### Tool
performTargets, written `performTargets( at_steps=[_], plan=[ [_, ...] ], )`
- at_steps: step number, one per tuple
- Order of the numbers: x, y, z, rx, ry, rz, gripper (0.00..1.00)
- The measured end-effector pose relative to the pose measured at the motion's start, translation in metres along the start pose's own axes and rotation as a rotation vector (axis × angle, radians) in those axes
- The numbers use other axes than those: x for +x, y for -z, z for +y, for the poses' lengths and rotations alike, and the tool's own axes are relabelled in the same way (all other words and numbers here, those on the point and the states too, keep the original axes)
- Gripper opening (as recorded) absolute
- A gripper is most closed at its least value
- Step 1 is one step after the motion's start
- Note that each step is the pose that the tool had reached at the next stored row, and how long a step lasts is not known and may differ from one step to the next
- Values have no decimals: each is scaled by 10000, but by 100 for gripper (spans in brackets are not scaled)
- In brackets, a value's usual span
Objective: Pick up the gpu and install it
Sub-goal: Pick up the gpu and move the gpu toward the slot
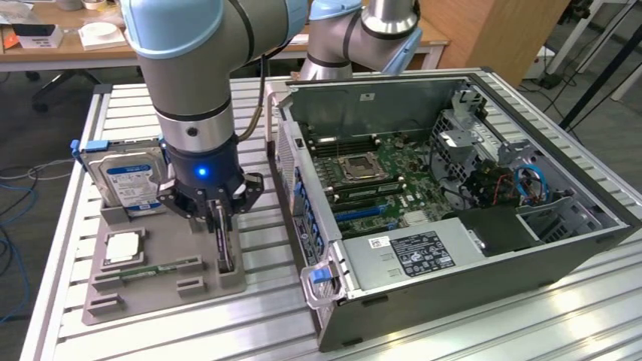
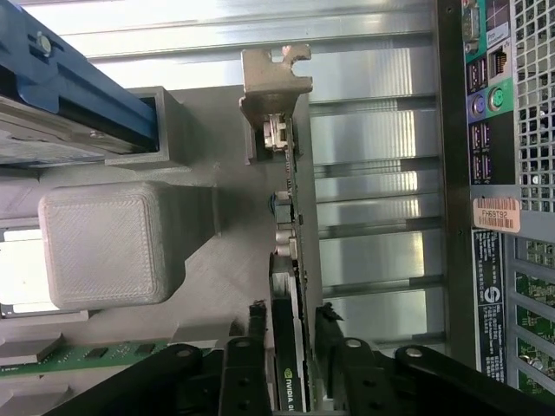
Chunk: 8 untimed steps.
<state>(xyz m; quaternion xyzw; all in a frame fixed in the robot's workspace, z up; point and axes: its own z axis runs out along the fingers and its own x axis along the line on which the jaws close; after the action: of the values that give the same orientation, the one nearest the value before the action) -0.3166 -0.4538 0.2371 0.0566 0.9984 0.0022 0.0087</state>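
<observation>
Because the thin dark rectangular gpu card (image 1: 227, 252) (image 2: 290, 260) with its silver metal bracket stands on edge in the grey plastic holder tray (image 1: 150, 289) — lower left of the exterior frame — the black gripper (image 1: 222, 222) (image 2: 290, 325) straddles it from above, fingers (image 2: 257, 325) spread either side, not visibly clamping.

A robotics lab or workshop: a robot arm (image 1: 201, 68) stands over a slotted aluminium table (image 1: 561, 316) carrying an open PC case (image 1: 482, 278) and a grey parts tray (image 1: 140, 301). A wooden desk (image 1: 65, 47) stands behind, and loose cables (image 1: 12, 197) lie on the floor.
</observation>
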Motion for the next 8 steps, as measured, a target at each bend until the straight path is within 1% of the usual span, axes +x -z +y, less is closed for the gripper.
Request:
performTargets(
  at_steps=[1,4,5,8],
  plan=[
    [0,0,0,0,0,0,33],
    [0,1,0,2,1,2,31],
    [0,0,0,1,0,1,26],
    [0,0,0,1,-1,0,26]
  ],
)
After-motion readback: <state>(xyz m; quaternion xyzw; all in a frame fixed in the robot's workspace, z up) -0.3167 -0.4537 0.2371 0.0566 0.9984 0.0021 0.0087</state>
